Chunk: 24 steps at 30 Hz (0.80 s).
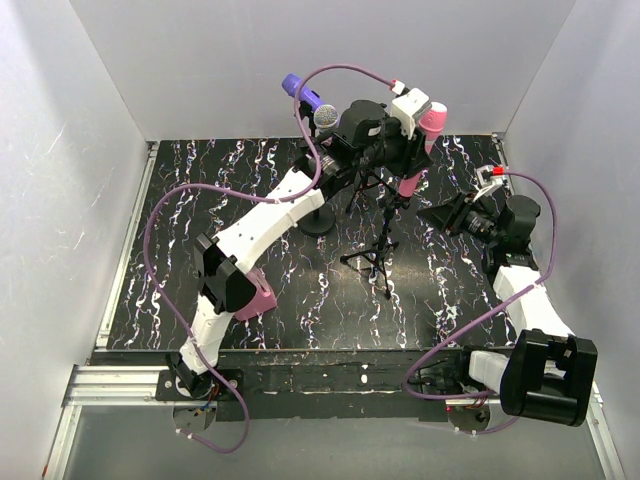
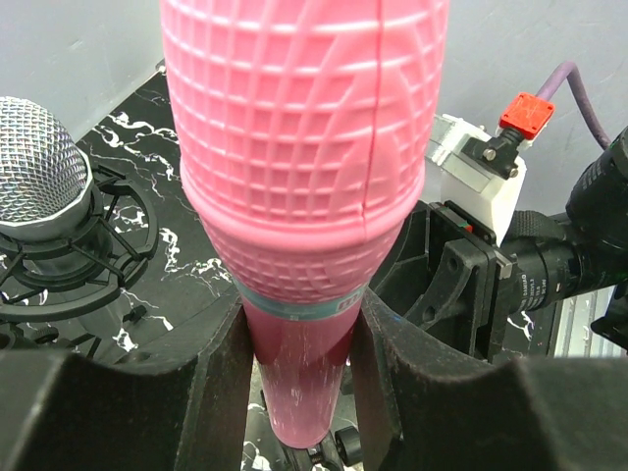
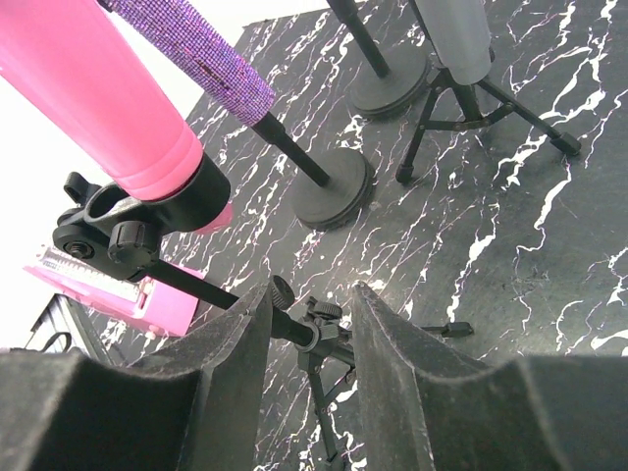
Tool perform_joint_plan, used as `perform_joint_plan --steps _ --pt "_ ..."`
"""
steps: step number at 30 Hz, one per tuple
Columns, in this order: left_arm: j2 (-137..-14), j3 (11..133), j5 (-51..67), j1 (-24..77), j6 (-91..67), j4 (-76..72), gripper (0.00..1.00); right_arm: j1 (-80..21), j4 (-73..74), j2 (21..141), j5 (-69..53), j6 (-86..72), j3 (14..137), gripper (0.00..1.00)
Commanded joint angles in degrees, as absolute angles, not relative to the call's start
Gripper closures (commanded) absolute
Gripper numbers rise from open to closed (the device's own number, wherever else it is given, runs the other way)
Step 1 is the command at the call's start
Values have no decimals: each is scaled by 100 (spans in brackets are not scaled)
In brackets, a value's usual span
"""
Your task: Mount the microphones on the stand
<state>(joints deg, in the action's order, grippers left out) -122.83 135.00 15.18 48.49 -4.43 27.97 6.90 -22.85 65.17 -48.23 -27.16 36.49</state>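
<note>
Left fingers (image 2: 221,392) clenched on pink microphone (image 2: 304,147) handle, just under head. Right fingers (image 3: 235,373) parted, nothing gripped. Microphone held tilted near table (image 1: 440,290) far edge, tail seated in clip (image 3: 147,211) of stand (image 1: 375,255). Handle best pressed fully home before release, stand steadied.

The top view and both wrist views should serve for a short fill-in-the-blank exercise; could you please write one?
1. The left tool is shut on a microphone coloured ____.
2. Its lower end sits in a clip coloured ____.
3. The right tool holds ____.
4. In the left wrist view, the mesh head lies to that microphone's ____.
Missing words: pink; black; nothing; left.
</note>
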Motion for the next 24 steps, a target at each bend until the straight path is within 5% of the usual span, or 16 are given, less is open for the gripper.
perform_joint_plan --steps 1,13,15,18,24 --pt "-12586 12736 1318 4799 -229 4623 100 756 -2505 6346 -4931 -2663 3560 55" --pt "-12446 12559 1222 4808 -421 4439 97 888 -2566 6311 -5036 -2645 3542 55" --pt "-12437 12673 1239 4808 -579 4325 74 931 -2566 6284 -5062 -2637 3533 55" --pt "-12375 12840 1327 4816 -790 4140 54 1002 -2584 6240 -5097 -2646 3524 55" --pt "-12094 12929 1450 4808 -1072 3789 24 1125 -2646 6179 -5177 -2681 3507 55"
